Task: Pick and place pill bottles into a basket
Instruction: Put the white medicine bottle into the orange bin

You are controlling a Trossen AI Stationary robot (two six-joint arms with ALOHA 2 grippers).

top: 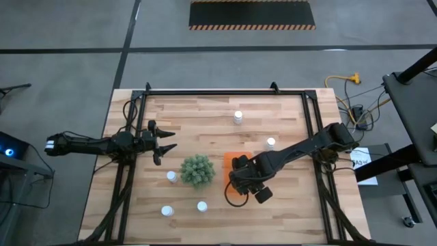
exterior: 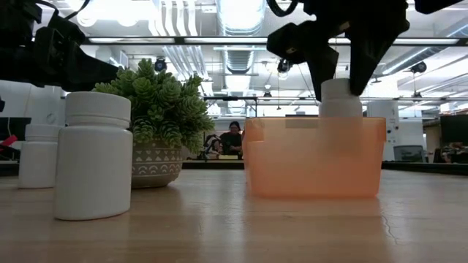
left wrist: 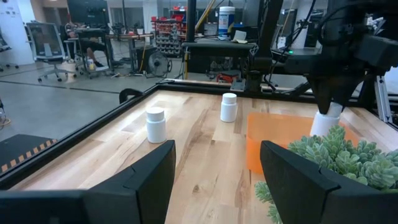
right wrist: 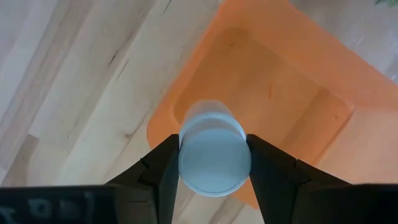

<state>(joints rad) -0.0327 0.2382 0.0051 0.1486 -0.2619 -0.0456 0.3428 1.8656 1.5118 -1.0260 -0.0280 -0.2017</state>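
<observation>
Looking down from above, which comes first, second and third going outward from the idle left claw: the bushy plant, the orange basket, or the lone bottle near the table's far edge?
From the open left gripper:
1. Plant, just beside it, mid-table.
2. Basket, beyond the plant, under the right gripper.
3. Far-edge bottle, farthest, though not by much.

right hand points straight down, fingers clamped; left hand waits level, fingers spread.

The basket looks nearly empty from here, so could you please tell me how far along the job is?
Nothing is seen settled in the orange basket yet. In hand: the right tool is shut on one pill bottle, held at a corner of the basket. Left: five bottles stand loose on the table, at and. The left tool waits open beside the plant.
</observation>
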